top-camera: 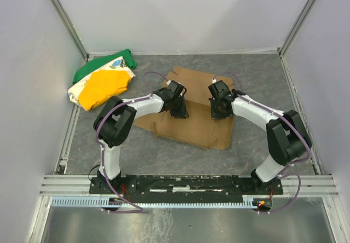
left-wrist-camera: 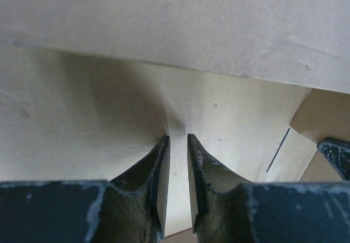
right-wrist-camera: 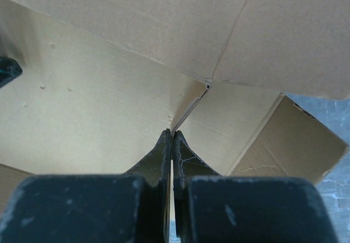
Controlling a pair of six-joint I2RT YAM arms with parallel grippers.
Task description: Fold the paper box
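"On the grey table (top-camera: pixel 180 163), dead centre: what's the brown sheet?" the desk asks.

"That's the paper box (top-camera: pixel 199 129), a die-cut cardboard blank lying opened out between the two arms, creases and flaps showing. Both arms reach in over it from the near edge, wrists bent down onto the board."

"And the left gripper (left-wrist-camera: pixel 176 138)?"

"Its wrist camera shows the two dark fingers (left-wrist-camera: pixel 156 166) a narrow slot apart, with pale cardboard filling the slot. The board lies flat under a shadow that runs straight to the tips, and the claw is holding nothing. A broad panel stands tilted across the top of that view."

"The right gripper (right-wrist-camera: pixel 171 132)?"

"Pressed together, finger flat against finger. The tips sit at the lower end of a thin raised flap edge, close to where creases meet on the blank. Whether they touch that edge I can't tell. At the right of that view a side flap juts out over the grey surface."

"How do the claws stand to each other?"

"From above they are side by side over the middle of the sheet, near each other but apart, the left one on the left half and the right one on the right."

"Anything else in shot?"

"A green, yellow and white cloth bundle (top-camera: pixel 104 81) sits in the far left corner, near the box but off it. Plain white walls (top-camera: pixel 180 13) close three sides."
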